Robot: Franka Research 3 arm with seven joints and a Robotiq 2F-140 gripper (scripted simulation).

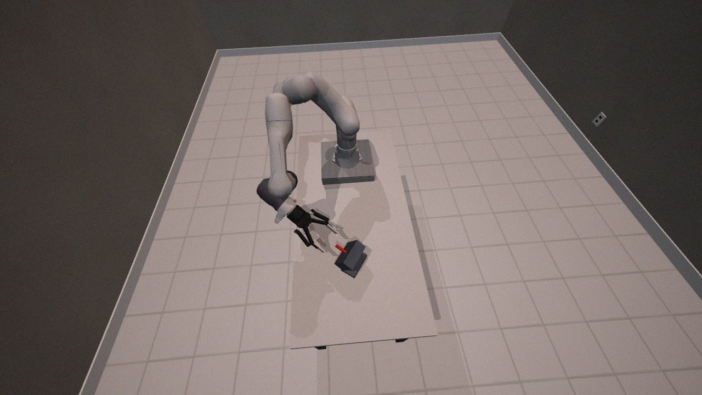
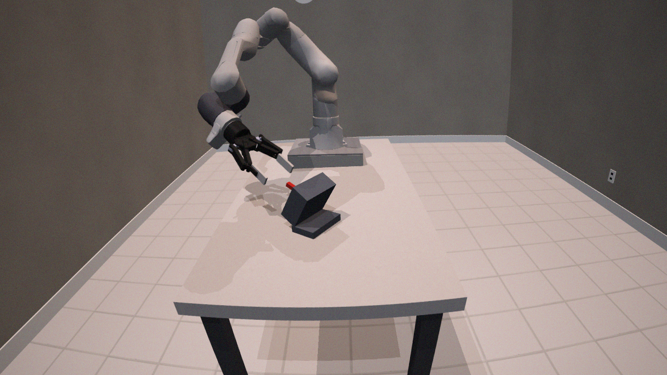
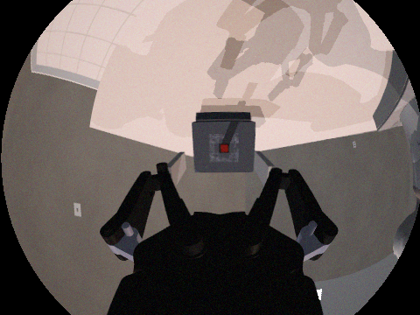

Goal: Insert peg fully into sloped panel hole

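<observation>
The dark grey sloped panel (image 1: pixel 351 257) stands on its base in the middle of the table, also in the exterior view (image 2: pixel 308 199) and the wrist view (image 3: pixel 223 147). The red peg (image 1: pixel 339 248) sits in the panel's hole with a short end sticking out of the sloped face; it shows in the exterior view (image 2: pixel 290 185) and end-on in the wrist view (image 3: pixel 224 149). My gripper (image 1: pixel 327 238) is open and empty, a short way back from the peg along its axis; it shows in the exterior view (image 2: pixel 275 173) and wrist view (image 3: pixel 222 164).
The arm's grey base plate (image 1: pixel 347 165) sits at the far end of the table. The table's left edge lies close under the gripper (image 2: pixel 223 205).
</observation>
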